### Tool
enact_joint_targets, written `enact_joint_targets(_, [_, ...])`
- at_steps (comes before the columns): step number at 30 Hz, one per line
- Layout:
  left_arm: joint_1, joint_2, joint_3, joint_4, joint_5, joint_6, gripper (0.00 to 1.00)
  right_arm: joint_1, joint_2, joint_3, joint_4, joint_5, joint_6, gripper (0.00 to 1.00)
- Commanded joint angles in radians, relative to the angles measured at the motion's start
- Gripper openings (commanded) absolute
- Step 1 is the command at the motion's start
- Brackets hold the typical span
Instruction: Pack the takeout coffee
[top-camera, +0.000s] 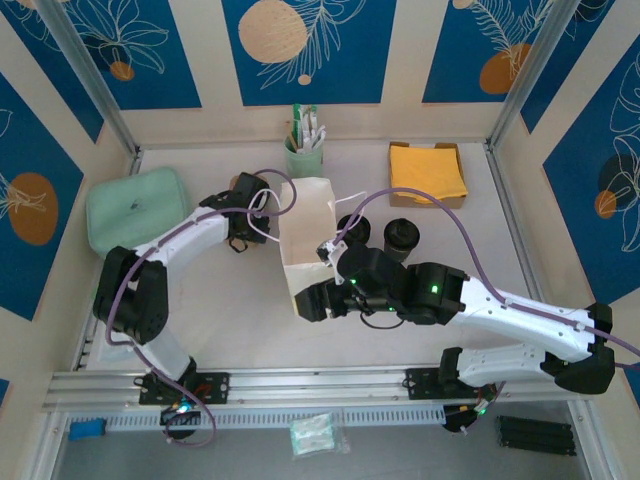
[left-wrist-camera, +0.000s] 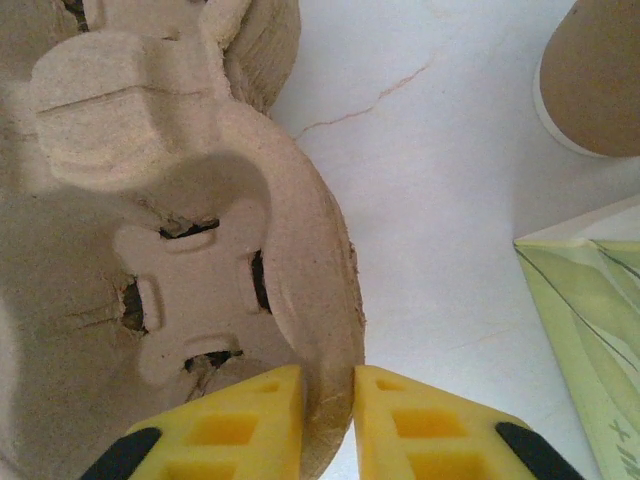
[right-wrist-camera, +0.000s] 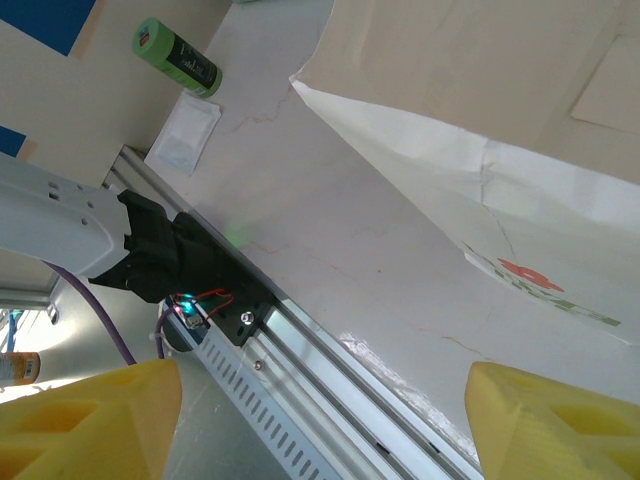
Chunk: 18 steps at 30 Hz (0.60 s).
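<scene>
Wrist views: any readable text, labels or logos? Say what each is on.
No text reads clearly.
White paper bag: red and green printed mark, too blurred to read.
Green cylinder: dark print, too small to read.
Green packet: dark characters at the frame edge, cut off, unreadable.
Pulp cup carrier: no print.

Goods ringed round the paper bag (top-camera: 305, 240)
The paper bag stands mid-way on the bench (top-camera: 220, 310); the cup carrier (left-wrist-camera: 150, 250) lies left of it, the takeout coffee (top-camera: 404, 238) right, a sachet cup (top-camera: 304, 155) behind, napkins (top-camera: 428, 172) back right, a pouch (top-camera: 138, 208) far left
</scene>
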Motion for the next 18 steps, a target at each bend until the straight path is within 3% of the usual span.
enact_joint_targets(1, [-0.007,-0.013,0.035,-0.032,-0.012,0.012,0.17,0.004,-0.02,-0.007,0.003,0.018,0.0,0.75])
enact_joint_targets(18, [-0.008,-0.045,0.108,-0.095,-0.013,0.026,0.01,0.002,-0.03,-0.012,0.001,0.021,-0.001,0.75])
